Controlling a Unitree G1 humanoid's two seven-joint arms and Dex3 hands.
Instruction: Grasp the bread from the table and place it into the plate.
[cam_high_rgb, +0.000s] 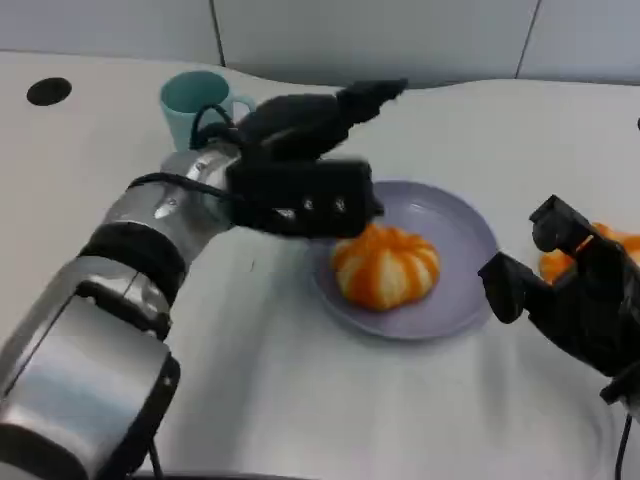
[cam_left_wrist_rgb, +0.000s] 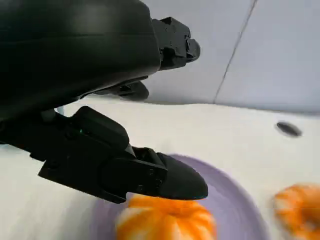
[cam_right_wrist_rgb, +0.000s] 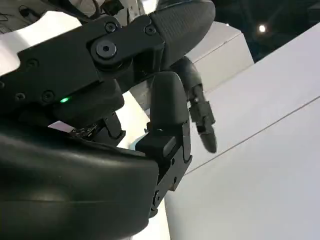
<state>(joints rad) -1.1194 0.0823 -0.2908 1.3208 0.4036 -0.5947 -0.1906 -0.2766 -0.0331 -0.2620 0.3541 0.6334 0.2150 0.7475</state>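
Second bread (cam_high_rgb: 590, 250) half hidden behind right hand (cam_high_rgb: 575, 295); plate (cam_high_rgb: 455, 235) rim partly covered by left hand (cam_high_rgb: 300, 165)

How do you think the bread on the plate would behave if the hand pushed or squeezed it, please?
The bread looks puffy and lobed, so it would probably squash under a firm squeeze. Its domed top and seemingly flat seat on the plate suggest it would slide rather than roll. It is likely light for its size, and the plate looks smooth.
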